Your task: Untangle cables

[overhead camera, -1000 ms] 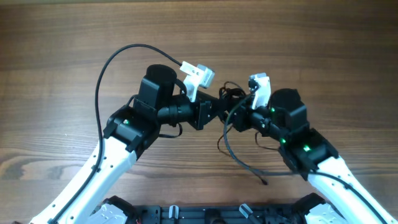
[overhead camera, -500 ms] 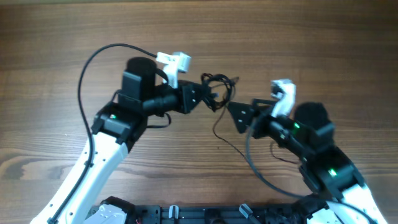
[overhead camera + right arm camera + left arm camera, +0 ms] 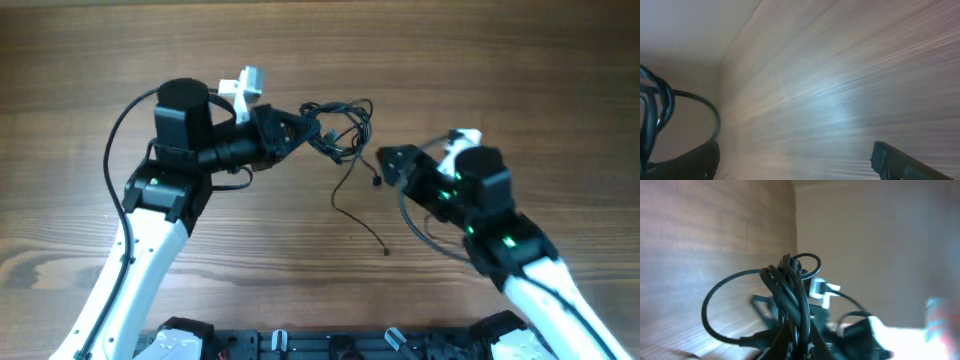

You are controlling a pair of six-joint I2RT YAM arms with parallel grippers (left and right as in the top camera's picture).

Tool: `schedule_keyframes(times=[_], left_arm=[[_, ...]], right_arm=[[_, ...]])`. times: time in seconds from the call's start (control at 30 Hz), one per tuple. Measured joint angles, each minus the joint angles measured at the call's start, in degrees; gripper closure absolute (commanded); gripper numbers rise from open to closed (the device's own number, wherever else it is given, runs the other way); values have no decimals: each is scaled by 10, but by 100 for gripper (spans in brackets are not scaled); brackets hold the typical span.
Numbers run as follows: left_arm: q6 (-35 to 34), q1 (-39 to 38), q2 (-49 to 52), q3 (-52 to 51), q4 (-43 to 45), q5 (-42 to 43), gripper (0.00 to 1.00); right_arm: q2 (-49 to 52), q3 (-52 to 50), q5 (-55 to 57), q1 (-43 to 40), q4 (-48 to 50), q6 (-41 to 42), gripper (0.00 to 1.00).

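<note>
Cables (image 3: 338, 122), seemingly a light, limp black tangle, sit around the desk's (image 3: 520, 60) middle, pinched in the left gripper's (image 3: 303, 131) closed jaws. The right gripper (image 3: 391, 166) gapes empty. I'd take the trailing loose strand.

Black cables (image 3: 338, 128), brown streaky wood-grain table (image 3: 500, 60)

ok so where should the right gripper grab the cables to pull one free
Probably the loose strand trailing below the cables, coming from the right gripper's side: it hangs clear of where the left gripper clamps them.
</note>
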Motion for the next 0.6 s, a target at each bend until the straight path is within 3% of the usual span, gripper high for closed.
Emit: schedule_keyframes(times=[0.1,0.3,0.43,0.6], left_arm=[[-63,4,0,0,4,1,96],[-182,6,-1,0,7,3,96],[-211,6,-1,0,5,3,96],[-226,6,-1,0,55,19,96]], right_arm=[[56,-2,-68,0,77,35,0],[198,-11,-254,-2,330,91,1],[229,-10,-269,-1,322,92,0],[253,-10,-181,-8,155,51,0]])
